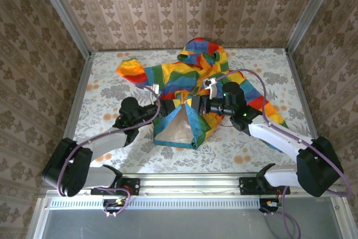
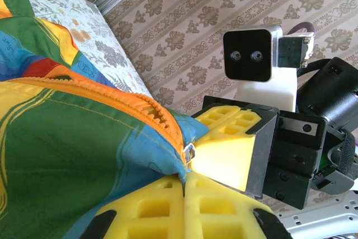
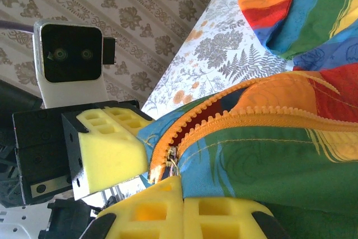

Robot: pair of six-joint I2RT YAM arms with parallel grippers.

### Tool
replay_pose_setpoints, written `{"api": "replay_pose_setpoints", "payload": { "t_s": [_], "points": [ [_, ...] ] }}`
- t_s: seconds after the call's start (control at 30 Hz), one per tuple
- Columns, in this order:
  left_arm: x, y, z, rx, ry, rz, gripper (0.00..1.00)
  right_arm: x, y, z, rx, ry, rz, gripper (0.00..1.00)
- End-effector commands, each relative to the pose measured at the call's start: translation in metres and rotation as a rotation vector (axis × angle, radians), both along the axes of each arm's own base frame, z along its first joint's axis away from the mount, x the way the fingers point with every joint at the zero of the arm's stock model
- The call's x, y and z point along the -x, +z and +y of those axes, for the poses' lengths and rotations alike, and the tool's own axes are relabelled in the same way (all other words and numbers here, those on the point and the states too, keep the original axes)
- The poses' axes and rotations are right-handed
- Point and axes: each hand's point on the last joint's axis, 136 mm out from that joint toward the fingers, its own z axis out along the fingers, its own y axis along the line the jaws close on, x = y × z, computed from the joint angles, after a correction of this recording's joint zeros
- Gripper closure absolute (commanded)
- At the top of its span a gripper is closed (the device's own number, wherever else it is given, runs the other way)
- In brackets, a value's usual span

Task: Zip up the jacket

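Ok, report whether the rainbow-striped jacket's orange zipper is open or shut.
Open: orange zipper rows stand apart; the rainbow-striped jacket shows beige lining.

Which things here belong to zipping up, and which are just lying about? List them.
For the job: jacket, orange zipper, left gripper and right gripper, both shut on the jacket's front.
Just there: floral table, patterned walls, metal frame.

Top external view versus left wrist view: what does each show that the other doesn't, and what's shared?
Top external, not left wrist: the hood, both sleeves in full, and beige lining where the front lies folded open. Left wrist, not top external: the orange zipper teeth and a metal piece at their end. Both: the jacket, the left gripper and the right gripper.
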Motion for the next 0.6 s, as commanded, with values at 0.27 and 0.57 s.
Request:
{"api": "replay_pose_setpoints", "payload": {
  "t_s": [0.27, 0.57],
  "points": [
    [0.0018, 0.0092, -0.0026, 0.023, -0.01, -0.031, 1.0, -0.0003, 0.0082, 0.0001, -0.026, 0.011, -0.03, 1.0],
    [-0.0006, 0.0123, -0.0007, 0.03, 0.007, -0.034, 1.0, 0.0004, 0.0054, 0.0005, -0.026, 0.017, -0.023, 1.0]
  ]
}}
